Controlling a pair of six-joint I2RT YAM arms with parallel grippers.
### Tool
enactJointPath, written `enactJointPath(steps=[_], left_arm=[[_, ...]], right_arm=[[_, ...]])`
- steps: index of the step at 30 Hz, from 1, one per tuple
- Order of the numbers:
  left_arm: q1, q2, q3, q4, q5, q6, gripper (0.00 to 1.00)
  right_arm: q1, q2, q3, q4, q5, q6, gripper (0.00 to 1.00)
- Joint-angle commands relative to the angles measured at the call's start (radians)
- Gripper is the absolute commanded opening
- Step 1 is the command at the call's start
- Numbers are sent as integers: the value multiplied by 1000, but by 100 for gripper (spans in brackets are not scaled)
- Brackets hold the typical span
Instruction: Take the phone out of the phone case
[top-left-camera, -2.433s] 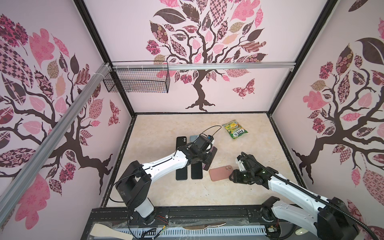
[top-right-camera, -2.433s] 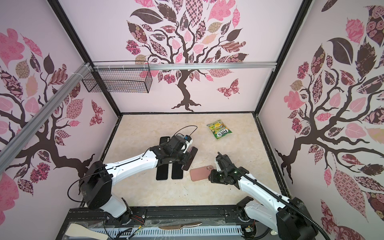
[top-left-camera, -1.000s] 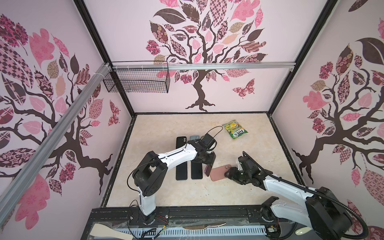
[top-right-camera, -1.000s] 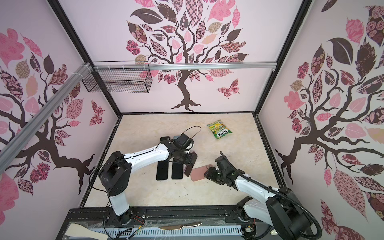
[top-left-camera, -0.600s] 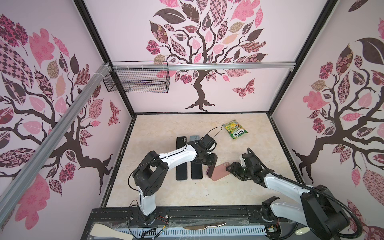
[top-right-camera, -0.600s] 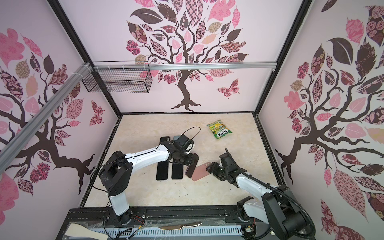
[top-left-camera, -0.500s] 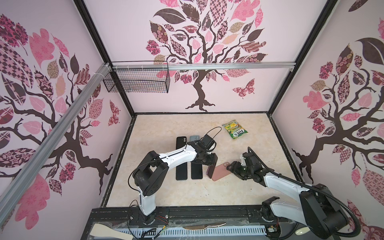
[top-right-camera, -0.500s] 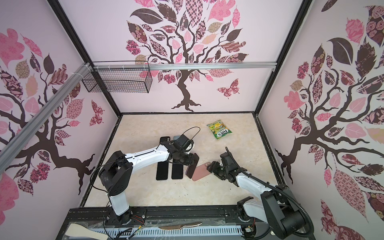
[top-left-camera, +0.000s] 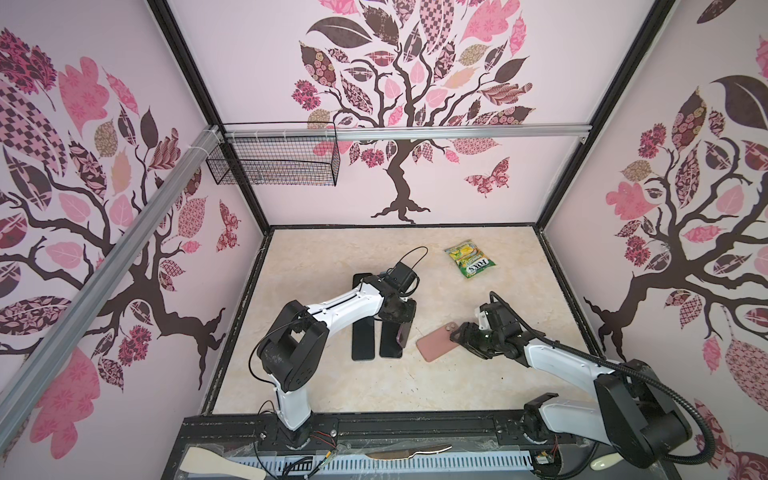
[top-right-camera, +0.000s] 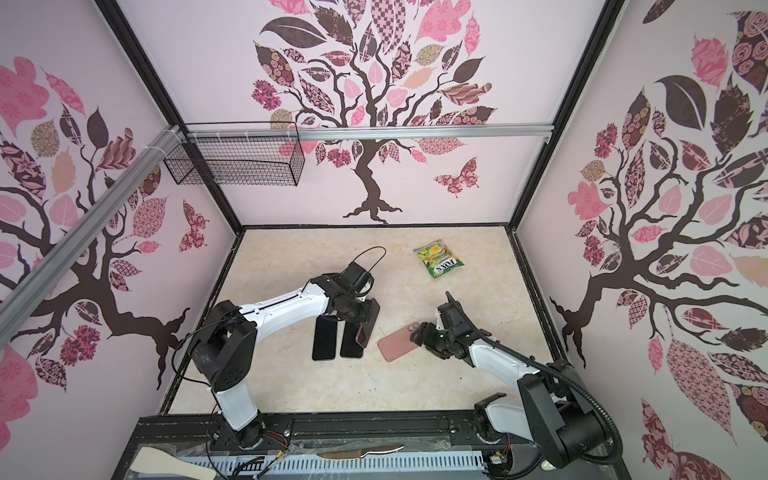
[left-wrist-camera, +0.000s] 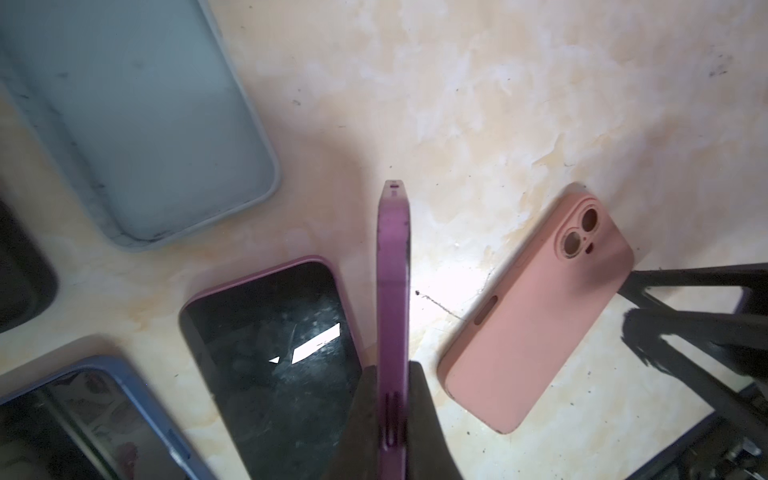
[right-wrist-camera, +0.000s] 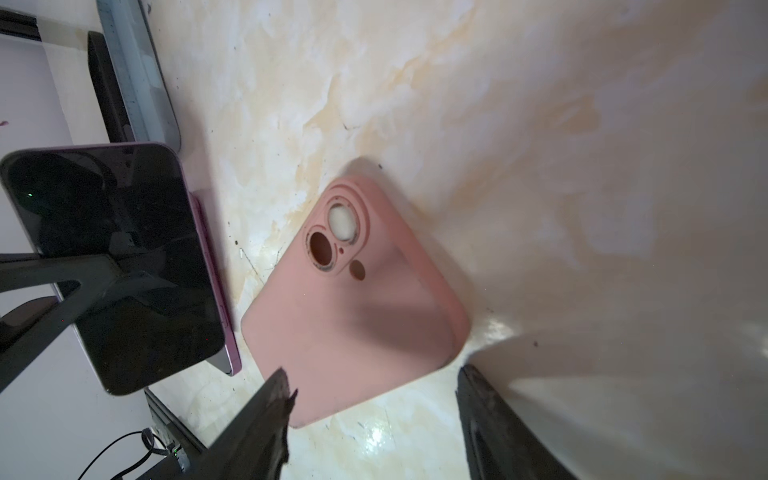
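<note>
Edgewise, phone (left-wrist-camera: 392, 270) within left gripper (left-wrist-camera: 392, 386).

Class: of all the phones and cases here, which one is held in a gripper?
The purple phone, pinched edge-on by the left gripper; the salmon-pink case and all others lie loose on the table.

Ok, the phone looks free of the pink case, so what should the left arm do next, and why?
Probably lower the left hand and lay the purple phone flat on bare table, then release. That hand is shut on the phone, holding it on edge, while the pink case lies apart, looking empty, and the right hand is open at its end, gripping nothing.
</note>
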Motion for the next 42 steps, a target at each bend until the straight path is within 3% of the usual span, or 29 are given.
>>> enactJointPath(steps=[1,18,23,27,33,42], left_arm=[[-8,15,64,-40,-5,38,0],[-28,77,34,50,187,-79,0],[-33,64,-30,133,249,-147,0],[-55,62,-74,222,289,-222,0],[-71,53,-177,428,255,-425,0],[-65,15,-305,603,144,-647,0]], right_arm=[[-4,-21,-5,-89,-16,5,67],[-4,12,-20,28,-42,67,68],[-16,42,16,44,-13,42,70],[-70,99,55,55,-68,1,71],[-128,214,145,-25,-104,-118,73],[-163,247,209,-142,-17,-257,75]])
